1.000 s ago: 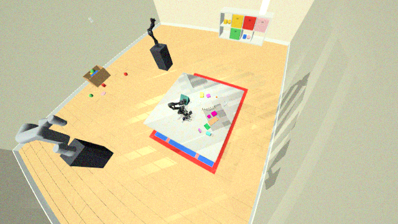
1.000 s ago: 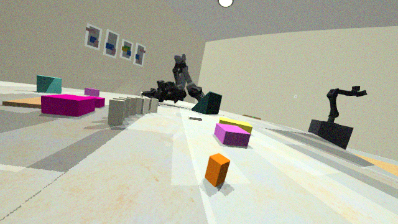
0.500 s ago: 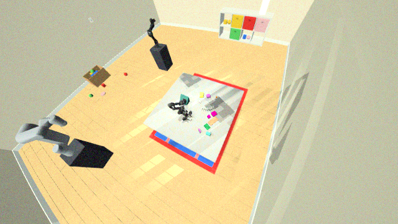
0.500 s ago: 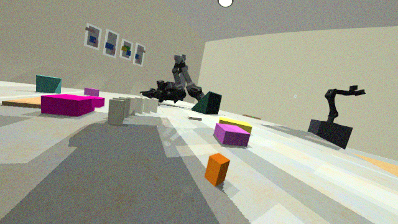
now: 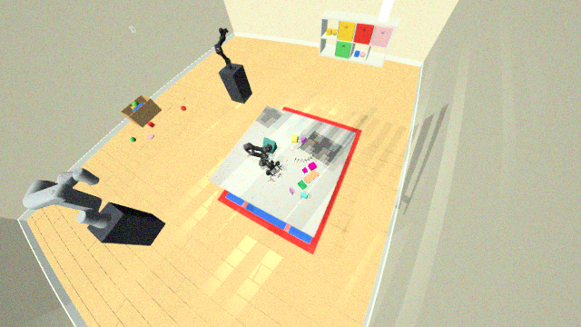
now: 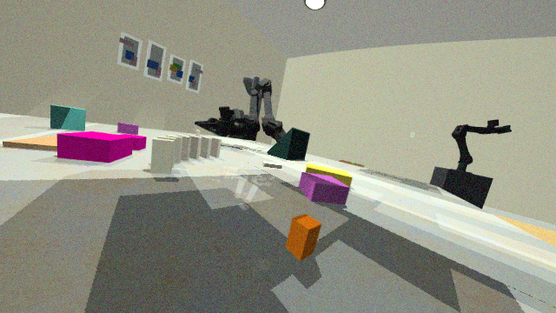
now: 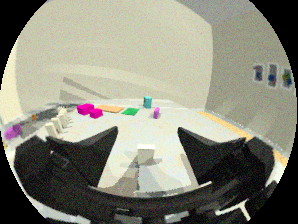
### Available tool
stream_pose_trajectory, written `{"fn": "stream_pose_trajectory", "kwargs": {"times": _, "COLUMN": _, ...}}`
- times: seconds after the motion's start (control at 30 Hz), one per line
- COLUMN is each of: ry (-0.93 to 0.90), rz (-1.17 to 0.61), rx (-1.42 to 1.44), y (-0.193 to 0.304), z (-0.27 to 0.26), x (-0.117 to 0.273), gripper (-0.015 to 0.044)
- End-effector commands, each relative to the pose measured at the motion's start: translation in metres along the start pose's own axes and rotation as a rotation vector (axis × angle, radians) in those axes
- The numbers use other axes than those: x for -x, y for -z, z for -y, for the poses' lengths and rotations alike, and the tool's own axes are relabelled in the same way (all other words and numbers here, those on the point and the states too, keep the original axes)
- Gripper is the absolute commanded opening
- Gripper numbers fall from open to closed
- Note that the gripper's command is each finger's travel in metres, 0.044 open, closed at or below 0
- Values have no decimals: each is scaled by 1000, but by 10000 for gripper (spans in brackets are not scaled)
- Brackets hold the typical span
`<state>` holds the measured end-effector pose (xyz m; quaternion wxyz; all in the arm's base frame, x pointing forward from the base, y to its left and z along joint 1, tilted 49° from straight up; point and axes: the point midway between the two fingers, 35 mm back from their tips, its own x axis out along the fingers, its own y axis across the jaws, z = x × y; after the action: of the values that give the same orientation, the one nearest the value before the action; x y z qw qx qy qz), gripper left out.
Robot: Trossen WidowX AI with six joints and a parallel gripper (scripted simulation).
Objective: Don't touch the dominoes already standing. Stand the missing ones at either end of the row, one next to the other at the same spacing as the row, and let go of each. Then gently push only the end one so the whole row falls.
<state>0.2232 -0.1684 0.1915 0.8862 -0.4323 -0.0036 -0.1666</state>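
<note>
Several off-white dominoes (image 5: 303, 159) (image 6: 182, 149) (image 7: 59, 122) stand in a slightly curved row, at the left in the wrist view. My gripper (image 5: 278, 171) (image 7: 148, 130) is open and empty, with its fingers wide apart, low over the table and off the row's far end as seen from the exterior view. One more off-white domino (image 7: 146, 153) shows in the gap between the open fingers in the wrist view, touching neither; whether it stands upright is hard to tell. Another small pale domino (image 6: 272, 165) lies flat on the table, away from the row.
Magenta blocks (image 5: 312, 166) (image 6: 95, 147) (image 7: 86, 108) lie near the row. An orange-tan board (image 5: 311, 176), a green piece (image 5: 302, 184) and a teal block (image 5: 304, 195) lie beyond. A dark green wedge (image 6: 295, 144), a yellow block (image 5: 294, 138), a purple block (image 6: 325, 188) and an orange block (image 6: 303, 237) are also there.
</note>
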Motion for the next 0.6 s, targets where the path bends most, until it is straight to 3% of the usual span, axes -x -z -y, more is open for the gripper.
{"fn": "stream_pose_trajectory", "kwargs": {"times": 0.0, "ry": 2, "rz": -5, "rx": 2, "y": -20, "z": 1, "x": 2, "gripper": 440}}
{"fn": "stream_pose_trajectory", "kwargs": {"times": 0.27, "ry": -21, "rz": -20, "rx": -45, "y": -25, "z": -1, "x": -4, "gripper": 440}}
{"fn": "stream_pose_trajectory", "kwargs": {"times": 0.57, "ry": -289, "rz": -286, "rx": -452, "y": -41, "z": -37, "x": -79, "gripper": 440}}
